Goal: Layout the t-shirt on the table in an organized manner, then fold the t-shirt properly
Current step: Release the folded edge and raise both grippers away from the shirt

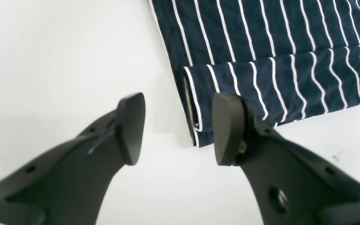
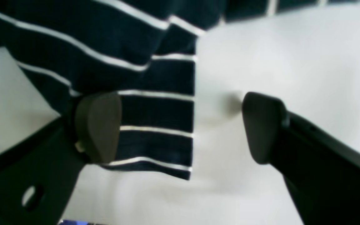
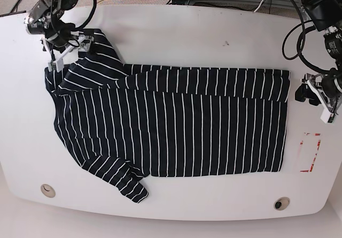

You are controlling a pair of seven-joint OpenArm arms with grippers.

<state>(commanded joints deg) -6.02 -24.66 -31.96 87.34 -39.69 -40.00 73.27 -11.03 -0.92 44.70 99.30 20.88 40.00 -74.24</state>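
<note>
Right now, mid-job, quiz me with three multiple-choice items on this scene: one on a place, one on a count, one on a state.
1. Where is the red rectangular outline mark on the table?
A. under the t-shirt's collar
B. on bare table just past the t-shirt's hem edge
C. between the two round holes

2. How many round holes show near the table's front edge?
A. one
B. two
C. four

3. How do the left gripper's jaws stand?
A. open, holding nothing
B. shut on the t-shirt
C. shut on nothing

Answers:
1 B, the mark lies beside the striped t-shirt, uncovered.
2 B, one hole and another hole are visible in the base view.
3 A, the left wrist view shows a wide gap with bare table between the jaws.
</note>
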